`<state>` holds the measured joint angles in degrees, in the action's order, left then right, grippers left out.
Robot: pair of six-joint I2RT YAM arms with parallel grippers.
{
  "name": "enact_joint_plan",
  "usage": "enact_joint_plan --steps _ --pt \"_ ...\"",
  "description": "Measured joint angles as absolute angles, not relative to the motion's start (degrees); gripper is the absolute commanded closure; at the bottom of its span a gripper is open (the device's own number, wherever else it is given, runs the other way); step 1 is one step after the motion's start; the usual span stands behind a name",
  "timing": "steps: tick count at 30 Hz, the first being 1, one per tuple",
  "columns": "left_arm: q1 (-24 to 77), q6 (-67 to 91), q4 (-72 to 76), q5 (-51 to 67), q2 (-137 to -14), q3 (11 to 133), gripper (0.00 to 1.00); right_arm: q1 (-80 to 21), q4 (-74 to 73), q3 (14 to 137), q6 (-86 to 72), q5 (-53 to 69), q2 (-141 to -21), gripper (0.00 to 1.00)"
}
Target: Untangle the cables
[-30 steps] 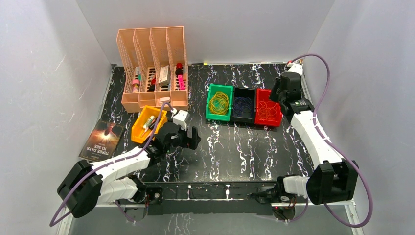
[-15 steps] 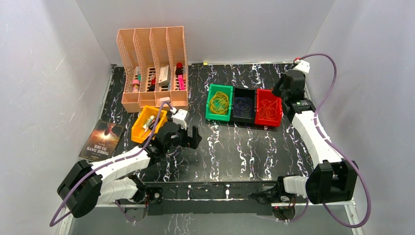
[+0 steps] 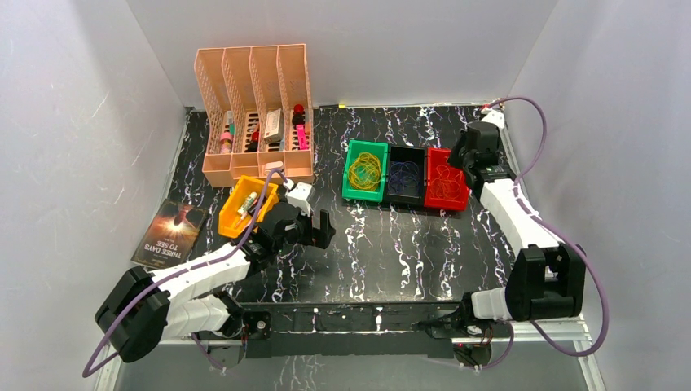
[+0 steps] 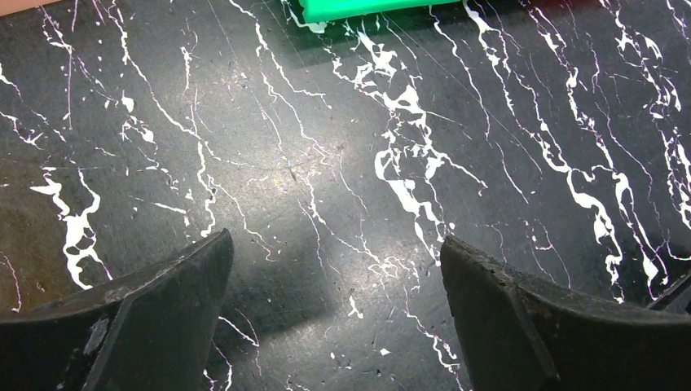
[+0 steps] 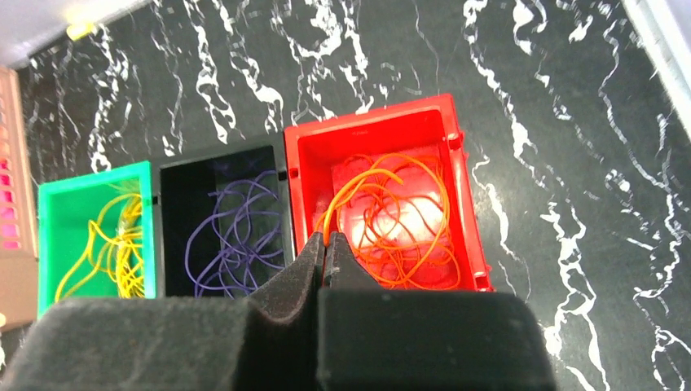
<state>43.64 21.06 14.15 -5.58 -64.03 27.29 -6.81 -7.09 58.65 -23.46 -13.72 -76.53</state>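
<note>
The cables lie sorted in three bins: yellow loops (image 5: 114,244) in the green bin (image 5: 49,244), purple loops (image 5: 232,236) in the black bin (image 5: 216,155), orange loops (image 5: 399,220) in the red bin (image 5: 371,126). My right gripper (image 5: 326,240) hangs over the red bin's near edge, shut on one orange strand that rises from the pile. In the top view it (image 3: 466,159) is at the red bin's (image 3: 446,205) right side. My left gripper (image 4: 336,244) stands wide open over bare black table, nothing between its fingers, left of the green bin (image 3: 363,196).
A peach slotted rack (image 3: 257,110) with small items stands at the back left. An orange tray (image 3: 244,208) sits just behind my left arm. A book (image 3: 169,232) lies at the left edge. White walls close in both sides.
The left jaws have spread a little wider. The right wrist sank a little and shifted sideways over the red bin, still pinching the orange strand.
</note>
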Motion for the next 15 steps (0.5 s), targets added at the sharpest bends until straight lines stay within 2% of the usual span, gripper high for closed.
enact_joint_plan --steps 15 --pt "43.6 21.7 13.2 -5.6 -64.0 27.3 0.02 -5.4 -7.4 57.5 -23.6 -8.1 -85.1 1.0"
